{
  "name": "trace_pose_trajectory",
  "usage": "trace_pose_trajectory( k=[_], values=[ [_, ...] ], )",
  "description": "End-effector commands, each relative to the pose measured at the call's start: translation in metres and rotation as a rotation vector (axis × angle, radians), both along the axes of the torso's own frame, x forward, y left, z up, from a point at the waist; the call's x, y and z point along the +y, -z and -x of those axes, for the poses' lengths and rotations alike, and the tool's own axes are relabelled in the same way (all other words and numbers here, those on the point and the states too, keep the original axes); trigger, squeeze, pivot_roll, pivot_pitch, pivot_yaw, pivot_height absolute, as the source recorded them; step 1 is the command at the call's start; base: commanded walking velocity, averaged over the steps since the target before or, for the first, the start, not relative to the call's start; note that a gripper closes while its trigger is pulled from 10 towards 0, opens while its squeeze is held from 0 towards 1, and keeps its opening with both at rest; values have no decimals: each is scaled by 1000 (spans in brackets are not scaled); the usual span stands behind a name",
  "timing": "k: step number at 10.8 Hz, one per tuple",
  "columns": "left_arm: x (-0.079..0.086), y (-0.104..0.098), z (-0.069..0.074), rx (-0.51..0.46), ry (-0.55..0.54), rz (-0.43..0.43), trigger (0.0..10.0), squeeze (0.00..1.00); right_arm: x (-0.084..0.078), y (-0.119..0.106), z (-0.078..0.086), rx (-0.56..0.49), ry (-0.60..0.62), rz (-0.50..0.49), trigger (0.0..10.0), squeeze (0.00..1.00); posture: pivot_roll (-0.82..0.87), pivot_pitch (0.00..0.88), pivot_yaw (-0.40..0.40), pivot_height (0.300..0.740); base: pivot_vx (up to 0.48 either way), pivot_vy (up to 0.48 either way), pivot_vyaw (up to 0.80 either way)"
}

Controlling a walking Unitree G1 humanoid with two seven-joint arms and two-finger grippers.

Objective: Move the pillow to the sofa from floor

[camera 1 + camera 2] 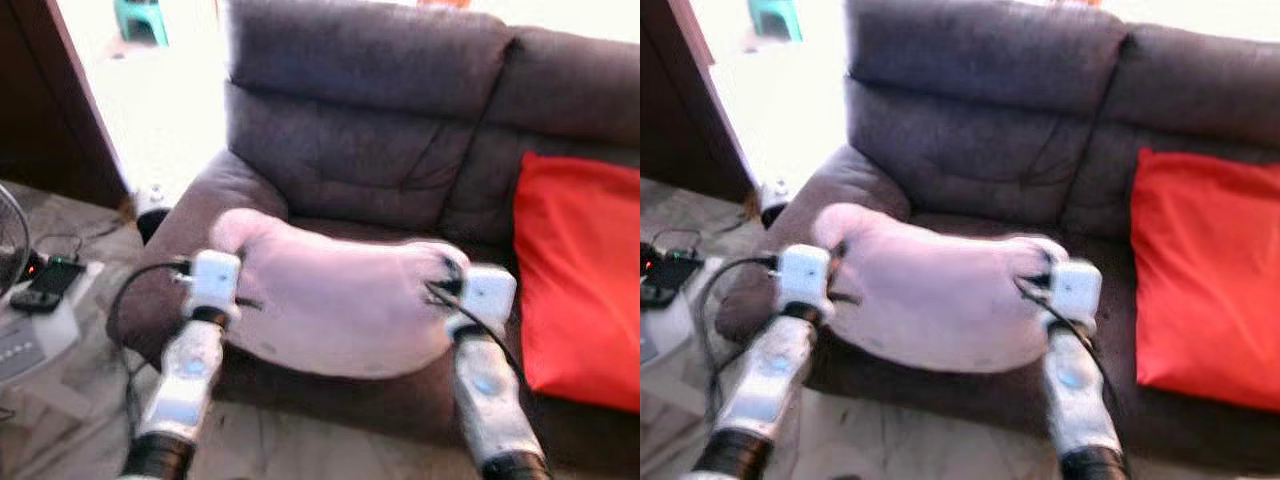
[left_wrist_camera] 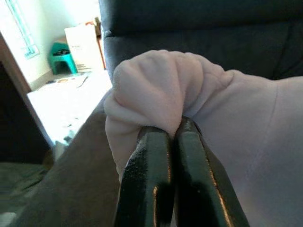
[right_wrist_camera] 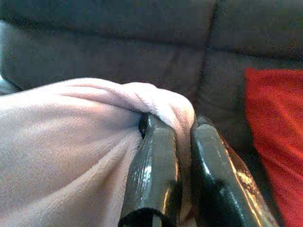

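Note:
A pale pink pillow (image 1: 335,300) hangs between my two arms over the front of the dark grey sofa (image 1: 380,140) seat. My left gripper (image 2: 174,135) is shut on a bunched corner of the pillow (image 2: 156,90) at its left end. At the right end, my right gripper (image 3: 182,130) is shut on another fold of the pillow (image 3: 71,142). In the head views the left wrist (image 1: 213,282) and right wrist (image 1: 485,295) flank the pillow, and the fingers are hidden in the fabric.
A red cushion (image 1: 580,280) leans on the sofa's right seat. At the left stand a dark door frame (image 1: 60,110), a black phone (image 1: 45,283) on a white box and cables. A green stool (image 1: 140,20) stands far back on the bright floor.

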State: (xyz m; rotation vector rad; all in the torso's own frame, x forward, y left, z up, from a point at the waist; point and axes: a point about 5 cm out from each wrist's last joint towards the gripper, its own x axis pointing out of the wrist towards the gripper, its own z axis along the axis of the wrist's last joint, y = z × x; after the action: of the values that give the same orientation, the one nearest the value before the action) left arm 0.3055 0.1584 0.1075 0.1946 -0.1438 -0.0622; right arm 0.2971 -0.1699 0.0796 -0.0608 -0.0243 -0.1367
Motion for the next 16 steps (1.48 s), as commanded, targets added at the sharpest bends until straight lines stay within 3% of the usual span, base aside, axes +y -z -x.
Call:
trace_pose_trajectory(
  k=[1, 12, 14, 16],
  values=[
    [-4, -18, -4, -80, 3, 26, 10000, 0, -15, -10, 0, -49, 49, 12, 10000, 0, 76, 48, -67, 740, 274, 0, 0],
    [-4, -21, -7, -84, 12, 27, 10000, 0, -14, -10, 0, -46, 49, 12, 10000, 0, 76, 53, -68, 740, 277, 0, 0],
    [-2, -19, -7, -62, 9, 87, 10000, 0, -14, -7, -6, -1, 45, 27, 10000, 0, 77, 53, -70, 740, 0, 0, 0],
    [2, -18, -8, -12, 23, 172, 10000, 0, -12, -13, -25, 23, 23, -2, 10000, 0, 83, 55, -79, 740, 0, 0, 0]
  ],
)
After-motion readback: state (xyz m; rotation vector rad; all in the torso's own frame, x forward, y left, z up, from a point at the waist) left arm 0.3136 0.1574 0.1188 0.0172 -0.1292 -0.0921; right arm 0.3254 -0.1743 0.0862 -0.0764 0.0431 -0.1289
